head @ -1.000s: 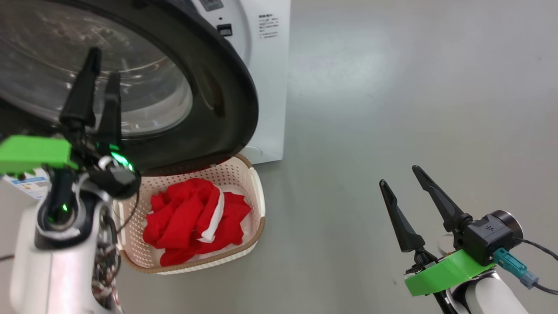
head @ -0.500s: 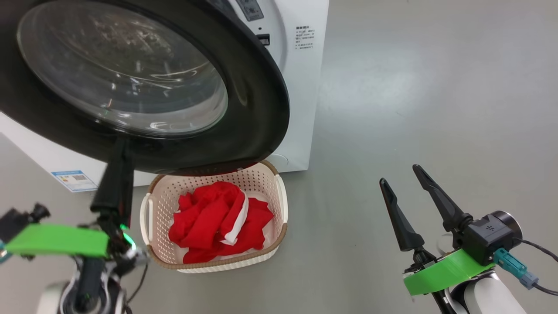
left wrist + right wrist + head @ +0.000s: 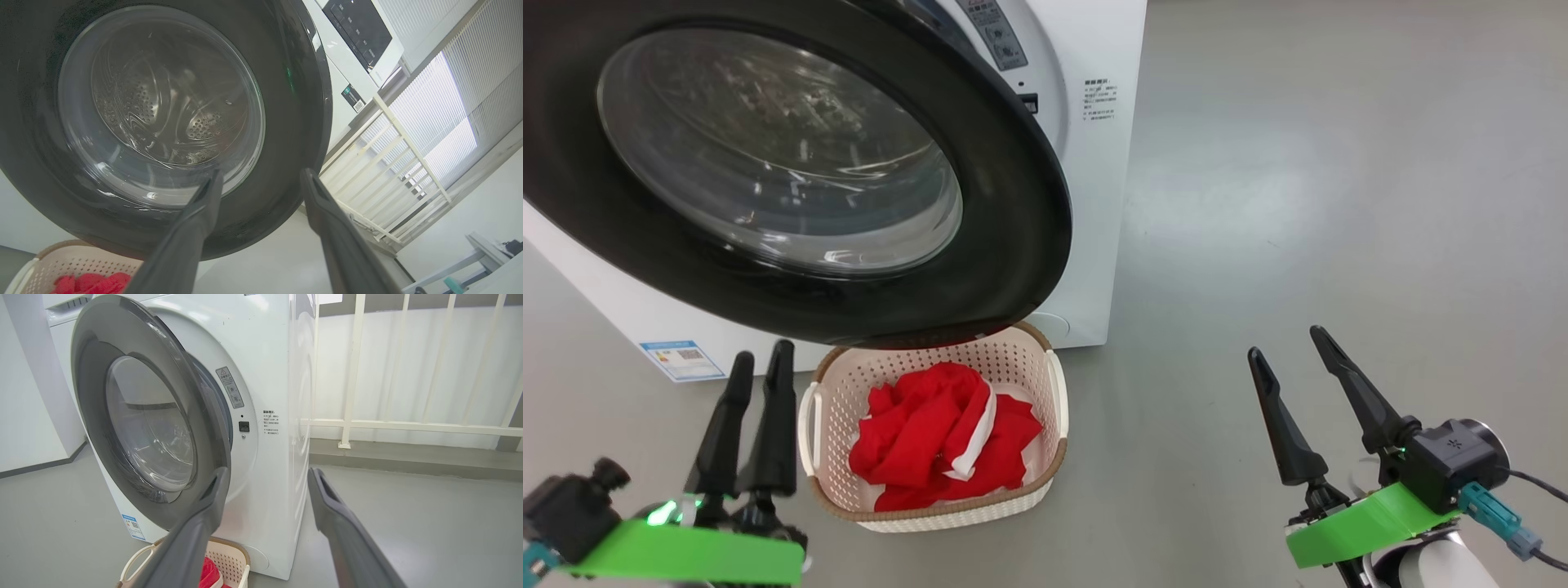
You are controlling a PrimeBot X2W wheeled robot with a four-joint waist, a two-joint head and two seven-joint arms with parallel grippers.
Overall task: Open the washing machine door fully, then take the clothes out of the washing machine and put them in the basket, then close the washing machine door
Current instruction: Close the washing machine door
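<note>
The washing machine door (image 3: 1013, 245), black-rimmed with a bulging glass centre, stands ajar over the basket; in the right wrist view the door (image 3: 151, 416) has its free edge swung off the white washing machine (image 3: 278, 375). The cream basket (image 3: 1058, 392) sits on the floor under the door with the red, white-trimmed clothes (image 3: 939, 433) inside. My left gripper (image 3: 762, 353) is open and empty, left of the basket, pointing up at the door glass (image 3: 159, 106). My right gripper (image 3: 1284, 343) is open and empty, well to the right over bare floor.
Grey floor (image 3: 1339, 204) spreads right of the machine. A white railing (image 3: 355, 375) runs behind it along a pale wall. A blue label sticker (image 3: 682, 359) marks the machine's lower front. A small table (image 3: 482, 253) stands far off in the left wrist view.
The head camera has shifted. My left gripper has drawn back from the door glass. The right gripper has barely moved, and both stay open.
</note>
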